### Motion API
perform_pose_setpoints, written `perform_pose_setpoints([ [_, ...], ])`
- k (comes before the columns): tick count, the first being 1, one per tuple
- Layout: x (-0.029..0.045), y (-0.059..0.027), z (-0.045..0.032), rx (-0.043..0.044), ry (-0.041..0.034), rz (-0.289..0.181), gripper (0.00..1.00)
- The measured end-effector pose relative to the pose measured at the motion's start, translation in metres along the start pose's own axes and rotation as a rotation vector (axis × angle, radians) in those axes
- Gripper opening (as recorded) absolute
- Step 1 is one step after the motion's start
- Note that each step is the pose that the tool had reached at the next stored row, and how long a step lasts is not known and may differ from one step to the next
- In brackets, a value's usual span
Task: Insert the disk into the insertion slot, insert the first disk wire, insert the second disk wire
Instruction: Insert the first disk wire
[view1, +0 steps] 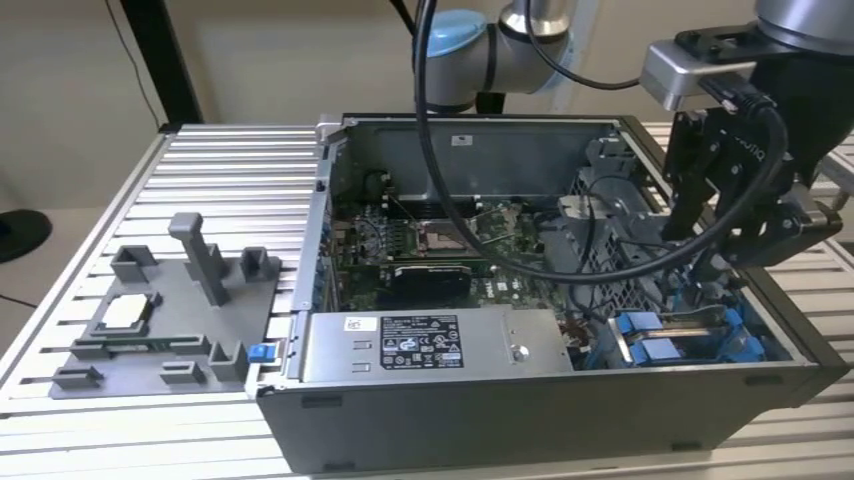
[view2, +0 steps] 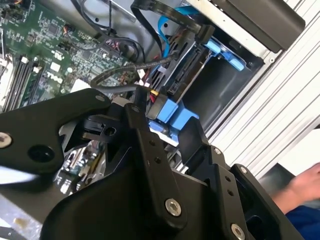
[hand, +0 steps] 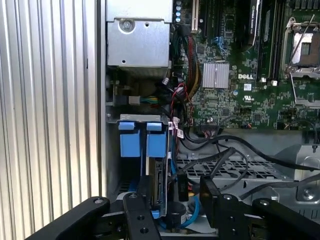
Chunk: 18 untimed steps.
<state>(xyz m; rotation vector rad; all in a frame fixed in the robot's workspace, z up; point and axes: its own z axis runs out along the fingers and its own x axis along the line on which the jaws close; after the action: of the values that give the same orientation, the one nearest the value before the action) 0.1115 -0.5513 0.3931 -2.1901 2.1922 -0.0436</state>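
Hand (hand: 172, 197) right at the slot (hand: 142, 118), its blue tabs (hand: 129, 142) showing, disk (hand: 160, 182) standing edge-on inside. Black cables (hand: 235, 145) snake past beside it, motherboard (hand: 240, 75) beyond. Ribbed tabletop (hand: 50, 125) runs along outside the case (hand: 101, 75).

Crowding the insertion slot (hand: 141, 118)
Meeting black cables (hand: 235, 141) looping just beside it, case wall (hand: 101, 100) opposite; leaving open room over the motherboard (hand: 235, 95).
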Motion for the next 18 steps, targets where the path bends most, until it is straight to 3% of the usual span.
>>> perform_pose_setpoints([
  [4,-0.0001,0.0001,0.0008,-0.0002,-0.0013,-0.024,1.0],
  [10,0.0,0.0013,0.0023,-0.0001,-0.0053,-0.109,1.0],
  [18,0.0,0.002,0.0033,0.001,-0.0064,-0.114,1.0],
])
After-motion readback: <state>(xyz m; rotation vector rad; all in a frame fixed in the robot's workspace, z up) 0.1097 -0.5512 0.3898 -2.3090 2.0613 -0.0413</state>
